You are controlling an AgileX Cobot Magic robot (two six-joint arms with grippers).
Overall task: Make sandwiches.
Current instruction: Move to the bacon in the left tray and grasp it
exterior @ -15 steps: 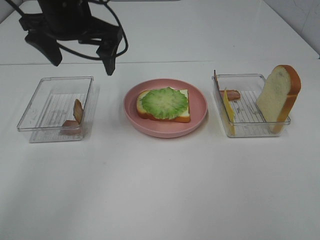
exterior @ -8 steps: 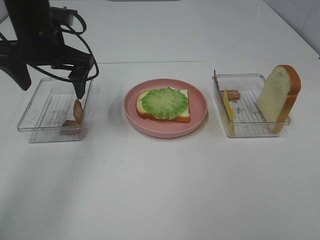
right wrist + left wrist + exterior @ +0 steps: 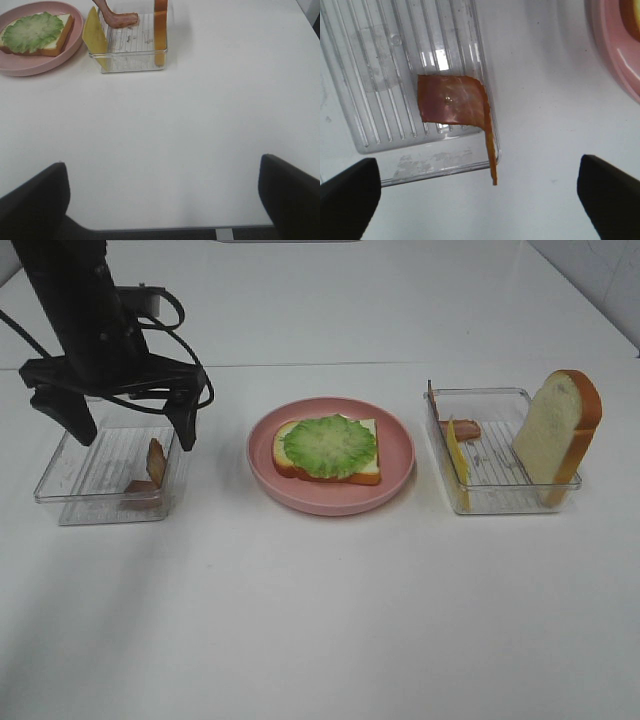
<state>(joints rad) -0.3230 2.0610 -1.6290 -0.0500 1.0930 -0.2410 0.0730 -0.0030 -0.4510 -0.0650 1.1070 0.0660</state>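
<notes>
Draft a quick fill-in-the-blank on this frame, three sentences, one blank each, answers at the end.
1. The bread slice on the pink plate is topped with ____.
2. The left tool hangs open over the clear tray that holds a strip of ____.
3. The upright bread slice shares the other tray with a yellow slice of ____.
Missing words: lettuce; bacon; cheese.
</notes>
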